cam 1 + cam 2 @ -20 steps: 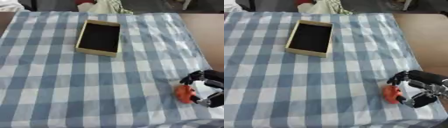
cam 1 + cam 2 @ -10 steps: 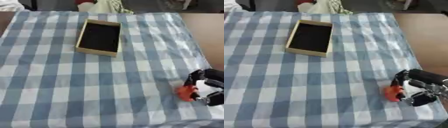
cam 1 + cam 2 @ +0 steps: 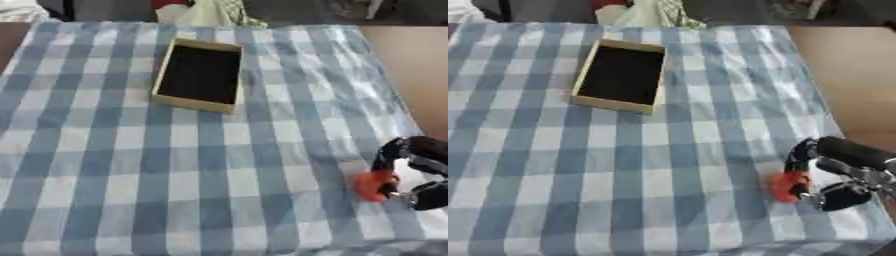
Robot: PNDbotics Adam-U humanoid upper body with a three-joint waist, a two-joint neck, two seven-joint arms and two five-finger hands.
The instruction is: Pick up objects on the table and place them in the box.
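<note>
- your right hand sits at the lower right of the frame, fingers curled round a small orange object, pinching it from above and below.
- the orange object is low over the checked cloth on the counter, near the cloth's right edge; whether it touches the cloth, i cannot tell.
- the box waits open and empty in the upper middle of the frame, well apart from your hand, with a long diagonal carry between them.
- the risk is the hold: only part of the orange thing shows between the fingers, so it could slip out on the swing across.
- the box walls are low and the box is light-looking; clip the near rim on the way in and you may shove it up the cloth.
- your left hand is not in view, so nothing steadies the box.
</note>
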